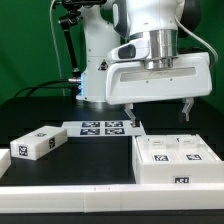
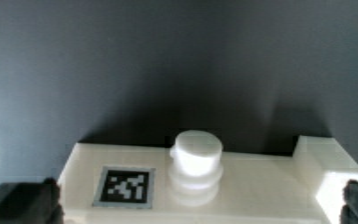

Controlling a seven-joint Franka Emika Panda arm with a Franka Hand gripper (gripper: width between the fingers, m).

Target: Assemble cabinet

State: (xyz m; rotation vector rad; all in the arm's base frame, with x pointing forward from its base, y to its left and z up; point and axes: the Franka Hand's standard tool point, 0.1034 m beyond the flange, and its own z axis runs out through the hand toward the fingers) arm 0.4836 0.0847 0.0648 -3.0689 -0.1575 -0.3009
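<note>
We saw the fingers [image 1: 188, 105] spread wide and holding nothing, hanging above the large white cabinet body [image 1: 175, 160], which sat on the black tabletop [image 1: 90, 165] at the exterior view's right, near side. A smaller cabinet block [image 1: 38, 143] lay well apart at that view's left, and the marker board [image 1: 103, 127] lay farther back between them.

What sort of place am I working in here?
Most likely a robotics lab test bench: a black-covered table carrying a marker board of printed tags, tagged white cabinet parts, and a green backdrop behind.
</note>
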